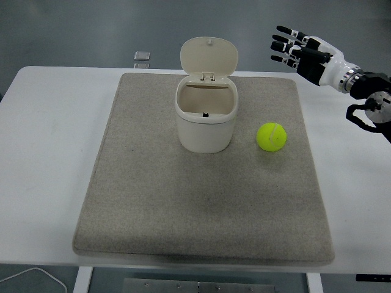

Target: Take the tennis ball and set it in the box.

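Observation:
A yellow-green tennis ball (pixel 272 136) lies on the grey mat (pixel 153 207), right of the box. The box (pixel 206 113) is a cream bin with its hinged lid (pixel 209 56) standing open at the back, and its inside looks empty. My right hand (pixel 292 47) hovers above the mat's far right corner, well behind and above the ball, fingers spread and holding nothing. Its black forearm comes in from the right edge. The left arm is out of sight.
The mat covers most of the white table (pixel 49 140). A small dark square object (pixel 142 57) lies at the table's far edge, left of the box. A white cable (pixel 36 276) loops below the near left corner.

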Controlling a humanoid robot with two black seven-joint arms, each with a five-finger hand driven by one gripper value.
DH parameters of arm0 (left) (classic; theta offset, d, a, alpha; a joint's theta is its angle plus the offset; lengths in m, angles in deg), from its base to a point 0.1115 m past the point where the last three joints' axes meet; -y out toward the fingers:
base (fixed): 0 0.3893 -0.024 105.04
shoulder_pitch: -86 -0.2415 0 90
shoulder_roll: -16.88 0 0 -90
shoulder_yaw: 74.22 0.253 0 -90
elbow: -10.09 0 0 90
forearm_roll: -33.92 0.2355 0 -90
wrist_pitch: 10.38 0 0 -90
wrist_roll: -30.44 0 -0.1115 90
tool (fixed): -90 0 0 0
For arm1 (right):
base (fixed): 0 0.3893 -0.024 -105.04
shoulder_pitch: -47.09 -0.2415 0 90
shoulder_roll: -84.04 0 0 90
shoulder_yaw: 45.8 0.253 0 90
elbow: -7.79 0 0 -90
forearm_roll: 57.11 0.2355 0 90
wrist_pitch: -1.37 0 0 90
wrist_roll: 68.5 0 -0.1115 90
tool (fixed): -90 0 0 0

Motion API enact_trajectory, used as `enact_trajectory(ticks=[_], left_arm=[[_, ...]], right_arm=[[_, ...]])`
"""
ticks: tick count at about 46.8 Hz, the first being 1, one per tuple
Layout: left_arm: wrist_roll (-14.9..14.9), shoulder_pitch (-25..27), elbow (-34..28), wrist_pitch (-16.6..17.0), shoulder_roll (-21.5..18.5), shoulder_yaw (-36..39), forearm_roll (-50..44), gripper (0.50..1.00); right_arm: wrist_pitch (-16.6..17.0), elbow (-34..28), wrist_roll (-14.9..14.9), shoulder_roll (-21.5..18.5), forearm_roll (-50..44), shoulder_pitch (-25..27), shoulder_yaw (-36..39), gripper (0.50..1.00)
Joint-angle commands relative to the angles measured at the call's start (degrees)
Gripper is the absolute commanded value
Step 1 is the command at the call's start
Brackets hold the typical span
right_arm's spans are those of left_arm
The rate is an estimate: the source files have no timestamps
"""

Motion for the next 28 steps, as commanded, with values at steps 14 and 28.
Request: enact_trajectory(ticks=[14, 28], left_arm=[[0.06, 0.0, -0.01, 0.0, 0.0, 0.0, 0.08, 0.996], [-0.03, 0.09, -0.01, 0.0, 0.0, 0.0, 0.0, 0.996]], right_arm=[[0.38, 1.21, -2.1, 1.44, -14.62, -1.32, -2.47, 0.928], [3.37, 1.56, -6.58, 4.25, -23.41, -5.19, -10.91, 0.928]])
